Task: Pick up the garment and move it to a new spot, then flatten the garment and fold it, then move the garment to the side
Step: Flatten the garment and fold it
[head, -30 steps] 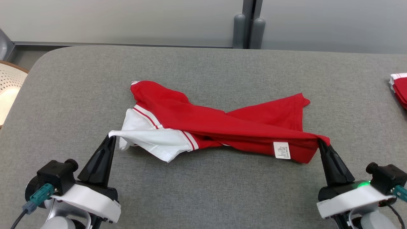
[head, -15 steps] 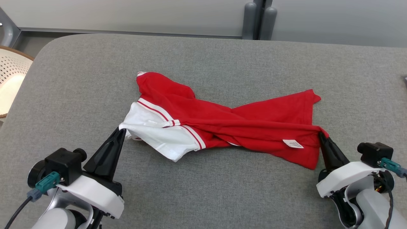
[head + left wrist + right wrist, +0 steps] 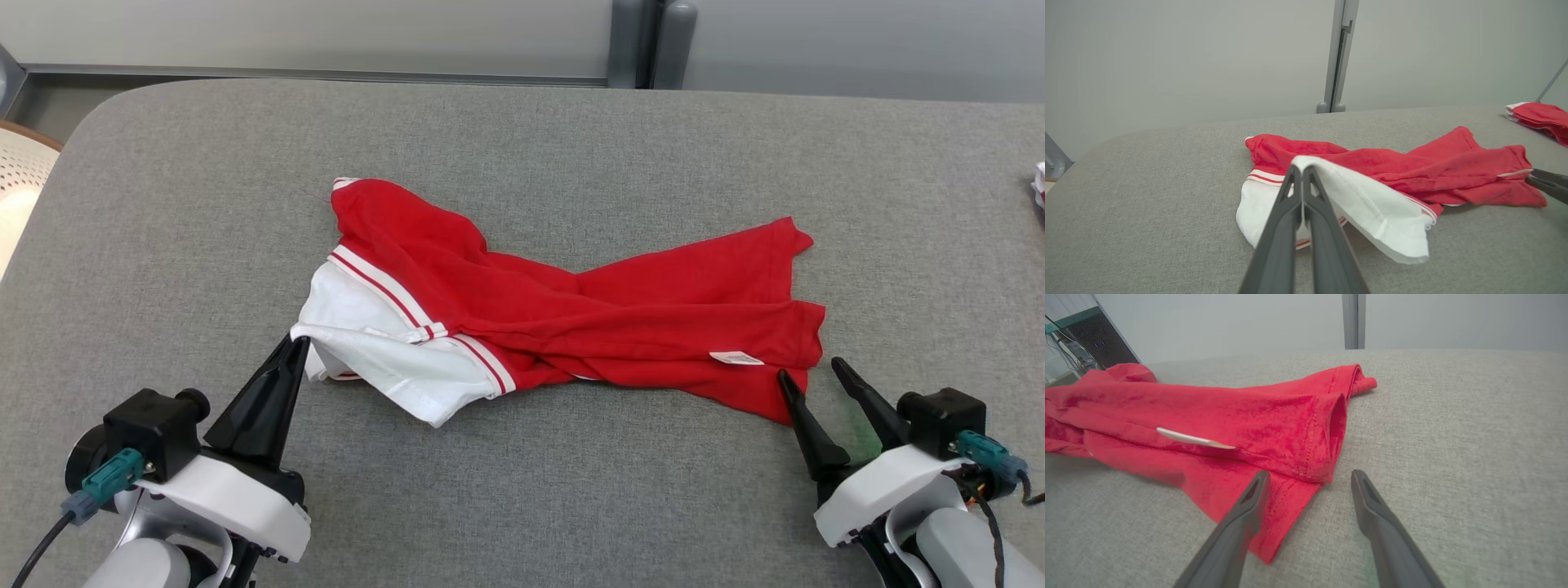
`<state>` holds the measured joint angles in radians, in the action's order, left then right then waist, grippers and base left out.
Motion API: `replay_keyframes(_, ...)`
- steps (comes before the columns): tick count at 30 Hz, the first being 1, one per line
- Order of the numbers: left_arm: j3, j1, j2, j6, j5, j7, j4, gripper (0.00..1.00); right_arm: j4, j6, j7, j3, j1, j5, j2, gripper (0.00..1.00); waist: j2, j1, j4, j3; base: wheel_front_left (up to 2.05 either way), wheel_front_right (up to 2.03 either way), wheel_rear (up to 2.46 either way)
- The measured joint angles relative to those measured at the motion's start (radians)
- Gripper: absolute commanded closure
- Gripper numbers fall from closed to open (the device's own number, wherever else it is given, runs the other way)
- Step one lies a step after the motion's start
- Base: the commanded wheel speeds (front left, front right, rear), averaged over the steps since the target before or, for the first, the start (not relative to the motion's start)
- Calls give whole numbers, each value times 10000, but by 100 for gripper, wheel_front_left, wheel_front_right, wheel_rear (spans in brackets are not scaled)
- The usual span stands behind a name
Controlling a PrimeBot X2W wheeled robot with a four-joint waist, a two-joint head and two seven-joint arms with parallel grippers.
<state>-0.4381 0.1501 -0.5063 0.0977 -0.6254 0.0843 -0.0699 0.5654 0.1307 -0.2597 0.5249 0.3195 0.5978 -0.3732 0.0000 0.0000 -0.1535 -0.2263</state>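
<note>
- Your left gripper pinches the white edge of the garment, jaws pressed together.
- Your right gripper stands spread, the red hem just before its tips.

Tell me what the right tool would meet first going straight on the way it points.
Probably the hem of the red garment: the open right tool points at its near corner, height over it unclear.

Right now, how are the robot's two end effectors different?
The left end effector is shut, pinching the garment by its white edge; the right end effector is open, holding nothing. The left touches white cloth; the right sits by the red hem. Both have long dark fingers.
</note>
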Motion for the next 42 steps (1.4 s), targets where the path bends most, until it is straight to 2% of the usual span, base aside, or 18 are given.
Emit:
replay_keyframes(3, -27, -1, 44, -2, -2, 44, 67, 100, -10, 0, 0, 50, 156, -849, -75, 0, 0, 0, -22, -13, 0, 0, 0)
replay_keyframes(4, -40, -1, 56, -8, -6, 50, 84, 100, 21, 0, -2, 67, 166, -1055, -67, 9, 0, 0, -36, -10, 0, 0, 0)
replay_keyframes(5, -59, 0, 69, -12, -6, 54, 102, 100, 59, 0, 0, 96, 166, -1235, -58, 26, 0, 0, -53, -4, 0, 0, 0)
replay_keyframes(6, -77, 0, 79, -12, -6, 54, 119, 100, 96, 2, -2, 94, 166, -1384, -36, 38, 0, 0, -69, 5, 0, 0, 0)
replay_keyframes(8, -105, 0, 82, -12, -12, 54, 140, 100, 161, 2, -2, 36, 163, -1532, 48, 75, 0, 0, -96, 24, 0, 0, 0)
replay_keyframes(9, -109, 0, 82, -12, -12, 54, 144, 100, 186, 2, -2, 19, 159, -1570, 82, 91, 0, 0, -106, 30, 0, 0, 0)
replay_keyframes(10, -109, 0, 81, -12, -13, 54, 148, 100, 211, 2, -2, 2, 156, -1605, 102, 100, 0, 0, -109, 36, 0, 0, 0)
replay_keyframes(16, -48, 35, 50, 4, 21, 221, 121, 100, -328, 2, -12, -449, 146, -1703, 146, 100, 0, 0, -29, 35, 0, 0, 0)
replay_keyframes(21, 226, 520, -299, -50, 236, 499, -245, 100, -1827, 2, -13, -1534, 87, -1126, 102, 100, 0, 0, 114, 132, 0, 0, 0)
replay_keyframes(25, 683, 1343, -1037, -251, 336, 150, -853, 100, -2980, 2, -13, -2057, 300, -583, -543, 100, 0, 0, 330, 265, 0, 0, 0)
replay_keyframes(26, 683, 1343, -1037, -251, 336, 150, -853, 100, -2980, 2, -13, -2057, 300, -583, -543, 100, 0, 0, 330, 265, 0, 0, 0)
replay_keyframes(33, 1290, 2932, -2360, -815, 270, -859, -1329, 100, -4128, 2, 593, -3039, 2157, 17, -1701, 100, 0, 0, 911, 380, 0, 0, 0)
replay_keyframes(38, 1553, 3674, -2646, -1035, 88, -1162, -1277, 100, -4406, 2, 1289, -3572, 3204, -192, -2192, 100, 0, 0, 1125, 236, 0, 0, 0)
replay_keyframes(42, 1682, 3942, -2462, -1156, -270, -1005, -1198, 100, -4418, 2, 1593, -3837, 3566, -445, -2194, 100, 0, 0, 1154, 64, 0, 0, 0)
